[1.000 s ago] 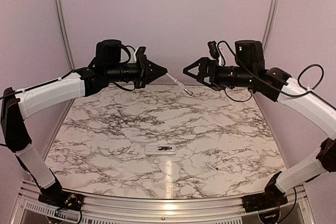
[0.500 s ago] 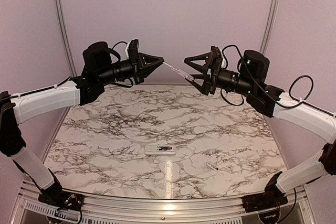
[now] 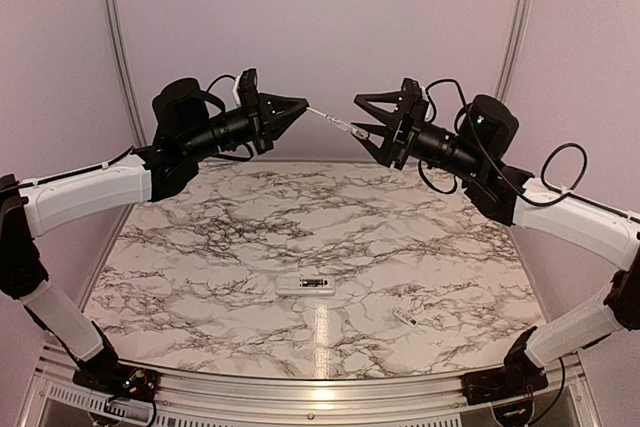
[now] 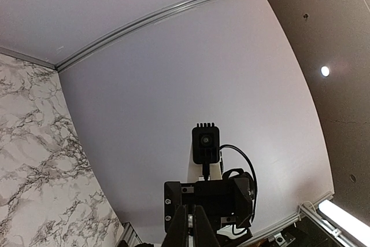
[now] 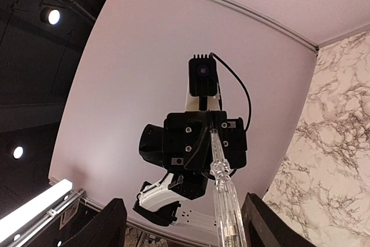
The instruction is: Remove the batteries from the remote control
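The remote control (image 3: 304, 284) lies flat on the marble table near the front middle, a dark recess showing on its top. I cannot make out the batteries. Both arms are raised high above the back of the table, tips facing. My left gripper (image 3: 301, 108) is shut on the thin end of a clear screwdriver (image 3: 338, 124). In the left wrist view its fingers (image 4: 186, 231) are pressed together. My right gripper (image 3: 373, 130) is open, with the screwdriver's handle (image 5: 224, 203) between its spread fingers (image 5: 110, 224), not touching them.
A small white flat chip (image 3: 404, 316) lies on the table right of the remote. Pale walls with metal corner rails (image 3: 113, 37) enclose the back and sides. An aluminium rail (image 3: 320, 387) runs along the table's front edge.
Both grippers have risen and tilted upward. The right gripper has closed in on the screwdriver, so that its open fingers now straddle the handle end.
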### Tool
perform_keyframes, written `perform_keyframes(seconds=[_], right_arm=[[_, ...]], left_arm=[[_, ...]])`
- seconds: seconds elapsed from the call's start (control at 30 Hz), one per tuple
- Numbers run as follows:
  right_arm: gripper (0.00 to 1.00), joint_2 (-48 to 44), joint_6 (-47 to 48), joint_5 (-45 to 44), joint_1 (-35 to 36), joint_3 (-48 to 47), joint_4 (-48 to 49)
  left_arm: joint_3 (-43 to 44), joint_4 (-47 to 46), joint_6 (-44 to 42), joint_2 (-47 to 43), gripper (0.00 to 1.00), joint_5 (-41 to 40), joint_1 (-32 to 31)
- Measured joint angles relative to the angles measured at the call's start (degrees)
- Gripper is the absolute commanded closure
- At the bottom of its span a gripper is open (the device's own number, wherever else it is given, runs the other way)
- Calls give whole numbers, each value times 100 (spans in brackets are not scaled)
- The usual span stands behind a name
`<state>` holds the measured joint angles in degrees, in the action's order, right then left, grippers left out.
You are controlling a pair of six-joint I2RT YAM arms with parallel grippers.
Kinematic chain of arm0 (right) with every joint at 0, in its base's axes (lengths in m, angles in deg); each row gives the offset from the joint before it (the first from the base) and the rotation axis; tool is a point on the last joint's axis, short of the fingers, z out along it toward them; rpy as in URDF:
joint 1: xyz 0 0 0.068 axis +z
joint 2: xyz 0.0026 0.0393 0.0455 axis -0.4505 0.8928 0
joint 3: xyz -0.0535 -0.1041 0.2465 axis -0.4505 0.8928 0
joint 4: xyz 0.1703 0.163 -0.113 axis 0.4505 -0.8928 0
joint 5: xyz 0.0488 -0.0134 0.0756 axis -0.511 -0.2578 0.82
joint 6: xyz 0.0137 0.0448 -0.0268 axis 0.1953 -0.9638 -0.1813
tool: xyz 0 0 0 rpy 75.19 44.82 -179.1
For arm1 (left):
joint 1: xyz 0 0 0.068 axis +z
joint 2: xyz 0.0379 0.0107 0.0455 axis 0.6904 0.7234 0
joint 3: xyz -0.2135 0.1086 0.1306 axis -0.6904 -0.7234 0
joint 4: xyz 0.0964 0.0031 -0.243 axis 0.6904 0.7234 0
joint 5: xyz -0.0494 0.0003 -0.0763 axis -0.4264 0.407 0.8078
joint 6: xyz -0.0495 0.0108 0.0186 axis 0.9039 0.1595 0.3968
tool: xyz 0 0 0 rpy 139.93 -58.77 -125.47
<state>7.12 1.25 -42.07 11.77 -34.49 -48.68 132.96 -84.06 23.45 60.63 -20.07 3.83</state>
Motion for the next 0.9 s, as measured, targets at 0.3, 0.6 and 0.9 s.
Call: perform_keyframes(seconds=[0.3,0.6,0.9], right_arm=[[45,153,17,46,2,0,59],[57,227,404,70,2,-181,-442],[72,382,640,96,2,-341,-706]], left_arm=[[-59,-2,-4,-4,100,-70,0],[-66,0,-22,17,100,-79,-13],[-63,0,-26,70,100,-138,-85]])
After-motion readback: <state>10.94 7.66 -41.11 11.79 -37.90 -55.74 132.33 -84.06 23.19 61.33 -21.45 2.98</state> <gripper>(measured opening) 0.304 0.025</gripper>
